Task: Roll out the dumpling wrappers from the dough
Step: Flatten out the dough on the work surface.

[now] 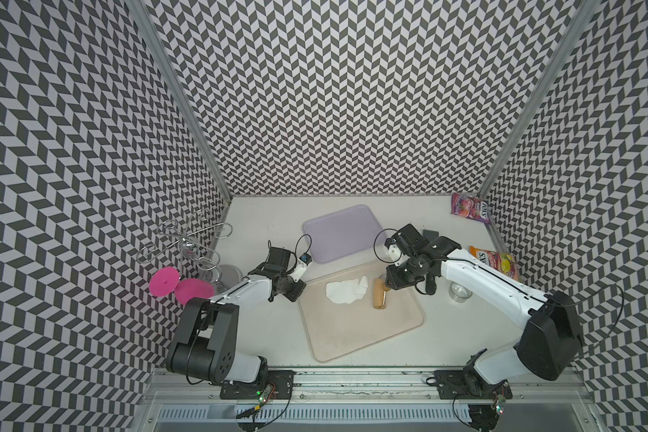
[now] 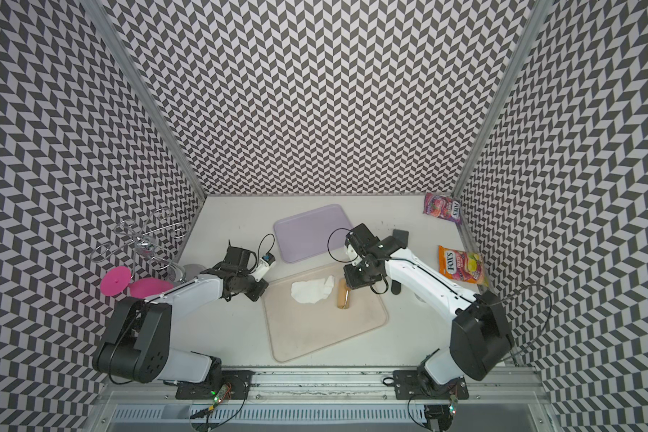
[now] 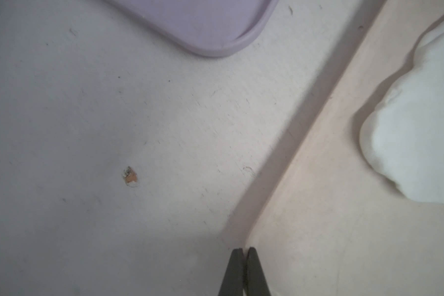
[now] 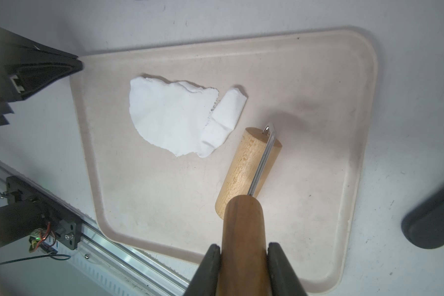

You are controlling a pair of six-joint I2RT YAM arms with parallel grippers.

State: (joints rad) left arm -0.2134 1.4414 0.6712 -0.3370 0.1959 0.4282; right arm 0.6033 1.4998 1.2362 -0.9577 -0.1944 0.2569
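Pinches with the right gripper (image 4: 244,247) the dark brown wooden handle (image 4: 241,220) of the pale wooden cylindrical roller (image 4: 241,166), jaws pressed against both sides of it. Sets the roller's drum low over the beige rounded-corner plastic tray (image 4: 318,89), just beside the dough; cannot tell whether drum and tray touch. Holds the left gripper (image 3: 244,249) closed on the rim by the tray's far left corner. Finds the soft white ragged-edged dough sheet (image 4: 169,115) near the tray's far edge, with one folded flap (image 4: 226,115) on the side facing the roller. Judges it light, limp, probably tacky and quick to tear or stretch. Suits pressing under the roller far better than pinching; if lifted at all, calls for a hold on the thicker folded flap, not the thin frayed margin.
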